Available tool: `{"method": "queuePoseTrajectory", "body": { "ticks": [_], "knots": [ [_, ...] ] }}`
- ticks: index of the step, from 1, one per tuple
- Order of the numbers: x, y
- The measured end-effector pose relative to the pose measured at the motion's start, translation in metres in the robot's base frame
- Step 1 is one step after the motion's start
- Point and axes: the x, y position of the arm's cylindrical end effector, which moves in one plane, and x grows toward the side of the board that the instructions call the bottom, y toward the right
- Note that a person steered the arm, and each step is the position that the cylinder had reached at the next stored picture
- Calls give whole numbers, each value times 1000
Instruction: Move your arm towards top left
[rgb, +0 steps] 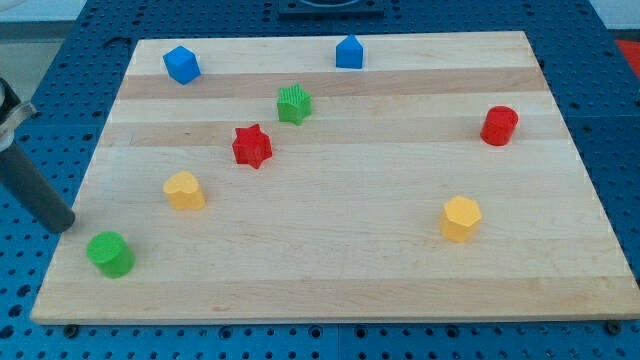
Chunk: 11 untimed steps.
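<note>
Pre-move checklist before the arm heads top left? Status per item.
1. My tip visible, at the board's left edge: ok.
2. Green cylinder lies toward the view's bottom right of my tip, off the path: ok.
3. Line to the top left free of blocks: ok.
4. Blue cube sits near the top-left corner, could be struck on arrival: cannot tell.
5. Yellow block sits to the right, apart from my tip: ok.

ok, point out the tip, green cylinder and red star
my tip (67, 226): camera view, rod's very end.
green cylinder (109, 252): camera view, top face.
red star (252, 145): camera view, top centre.
</note>
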Motion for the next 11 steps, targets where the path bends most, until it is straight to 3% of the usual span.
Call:
{"method": "queuePoseTrajectory", "body": {
  "ticks": [1, 2, 3, 5, 7, 8, 11],
  "knots": [
    [-10, 0],
    [-56, 0],
    [-75, 0],
    [-172, 0],
    [-262, 40],
    [-282, 38],
    [-284, 17]
  ]
}}
